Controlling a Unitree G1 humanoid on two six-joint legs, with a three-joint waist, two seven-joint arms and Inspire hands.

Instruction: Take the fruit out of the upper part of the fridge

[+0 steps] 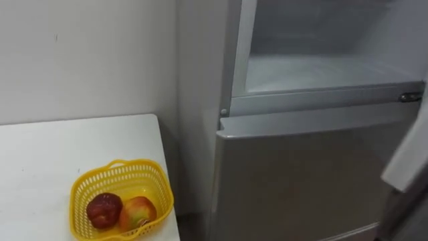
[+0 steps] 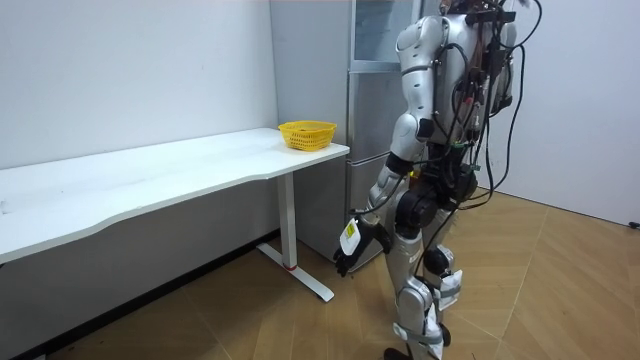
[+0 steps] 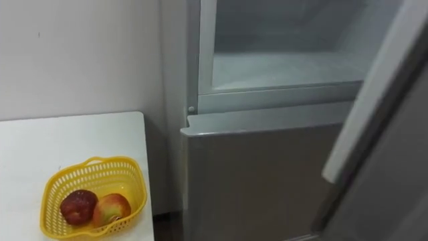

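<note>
Left hand (image 2: 350,243): hangs low beside the robot's thigh, near the worktop (image 1: 60,154); open.
Basket (image 1: 90,184): yellow, on the worktop's corner nearest the fridge (image 1: 294,181).
Red apple (image 1: 103,209): in the basket, touching the red-yellow apple (image 1: 138,213).
Upper compartment (image 1: 314,70): open, with the upper door (image 3: 374,87) swung out on the robot's right.

No text, label or number can be read

left arm: hangs straight down | left hand (image 2: 346,252): beside thigh
</note>
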